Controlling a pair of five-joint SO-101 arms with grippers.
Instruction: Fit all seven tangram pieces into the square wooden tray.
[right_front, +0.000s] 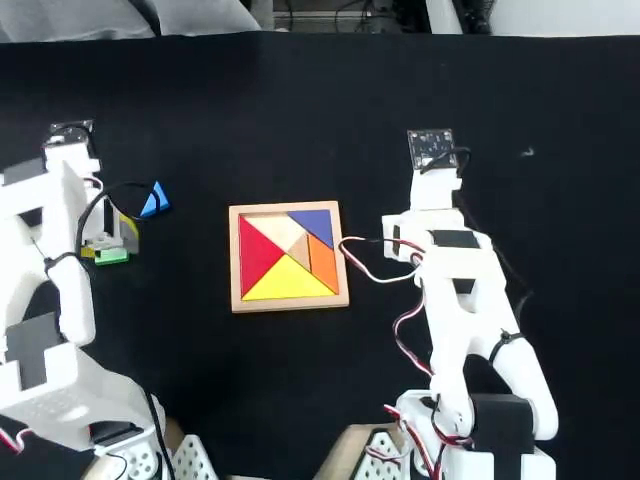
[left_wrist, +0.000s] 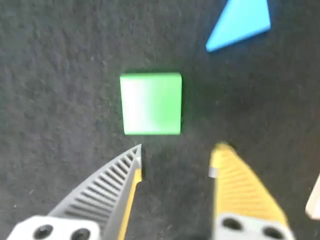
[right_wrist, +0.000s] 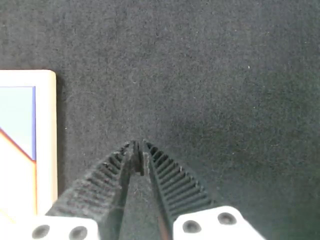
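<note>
The left gripper (left_wrist: 179, 150) hung with its fingers spread, tips just short of the green square (left_wrist: 151, 103), which lay flat on the black cloth (left_wrist: 60, 75). A blue triangle (left_wrist: 240, 25) lay near it. The right gripper (right_wrist: 137, 156) was pressed together on nothing, beside the wooden tray (right_wrist: 47, 140), which held coloured pieces (right_front: 287, 284).

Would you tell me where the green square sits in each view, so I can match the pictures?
High view: the green square lies on the cloth, picture-left of the tray.
Left wrist view: the green square is just ahead of the open left gripper.
Right wrist view: this camera faces the tray rim instead.
Shared landmark: the blue triangle lies beside the square.
</note>
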